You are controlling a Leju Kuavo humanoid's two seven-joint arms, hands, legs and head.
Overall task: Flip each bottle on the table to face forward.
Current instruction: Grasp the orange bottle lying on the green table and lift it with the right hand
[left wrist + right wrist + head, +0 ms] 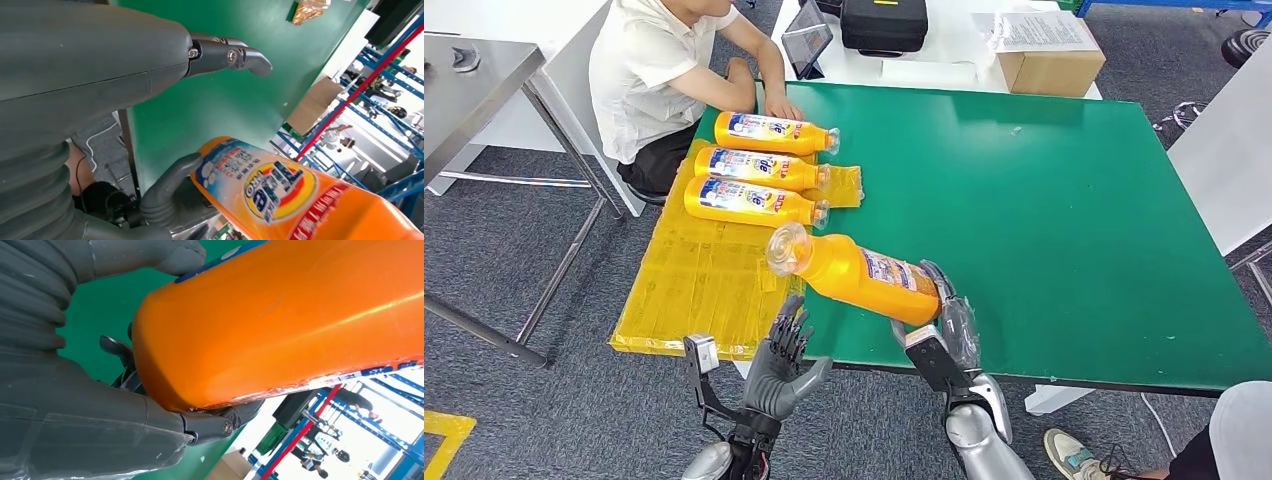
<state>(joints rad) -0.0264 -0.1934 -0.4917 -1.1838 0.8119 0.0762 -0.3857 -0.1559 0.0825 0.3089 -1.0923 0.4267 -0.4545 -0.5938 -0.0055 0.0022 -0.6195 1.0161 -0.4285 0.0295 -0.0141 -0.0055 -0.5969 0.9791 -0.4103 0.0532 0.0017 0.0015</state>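
My right hand (936, 322) grips the base end of an orange bottle (856, 270) and holds it lifted above the near edge of the green table (1064, 200), the capped end tilted up and pointing toward the table's left edge. My left hand (782, 362) hangs just below and beside the cap end, fingers spread, holding nothing; in the left wrist view the bottle's printed label (277, 187) faces that camera, so I judge the bottle is partway through its turn.

Three more bottles (759, 167) lie side by side on the yellow sheet (694, 290) that overhangs the table's left edge, labels up, caps pointing toward the middle of the table. A person (659, 70) sits at the far left corner with a hand resting beside the farthest bottle.

To do this step well, I would bring the left hand up under the neck before loosening the right, since a grasp at the base alone leaves the long body free to swing. The right wrist view shows my fingers (220, 422) wrapped round the smooth orange base with the thumb (182, 255) across it; that plastic looks slick, so I would roll it slowly. Then I would set it down on the sheet just near of the nearest lying bottle, label upward, cap matching the row, and let go only once it rests flat. The risk, as I read it, is knocking that row.
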